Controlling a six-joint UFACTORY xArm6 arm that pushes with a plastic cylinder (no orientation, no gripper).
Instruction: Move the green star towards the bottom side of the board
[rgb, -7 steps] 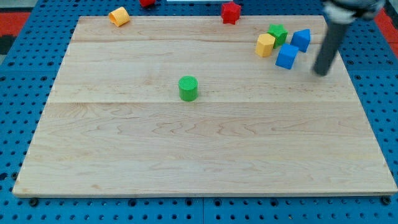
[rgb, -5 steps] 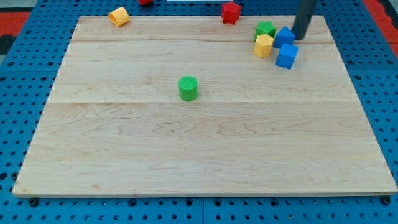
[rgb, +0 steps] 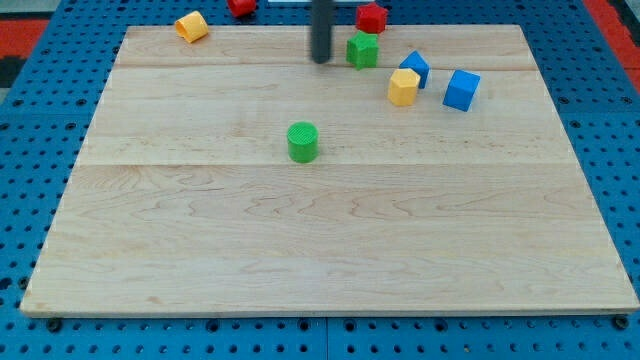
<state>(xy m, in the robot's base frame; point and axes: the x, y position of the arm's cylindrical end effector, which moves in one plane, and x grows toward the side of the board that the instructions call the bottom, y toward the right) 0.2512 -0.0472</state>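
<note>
**Tip beside the star, on the wrong side**

My tip (rgb: 321, 60) holds nothing; it stands just left of the green star (rgb: 363, 49), not touching. Beyond are a yellow block (rgb: 404, 87) and blue blocks (rgb: 415, 68). I judge a push from here drives the star sideways into them, not toward the bottom.

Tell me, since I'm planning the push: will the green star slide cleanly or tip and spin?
Likely slides: the green star sits low and flat on the smooth board. Its notched sides may let it spin under an off-centre push. My tip stands just at its left in the view.
</note>
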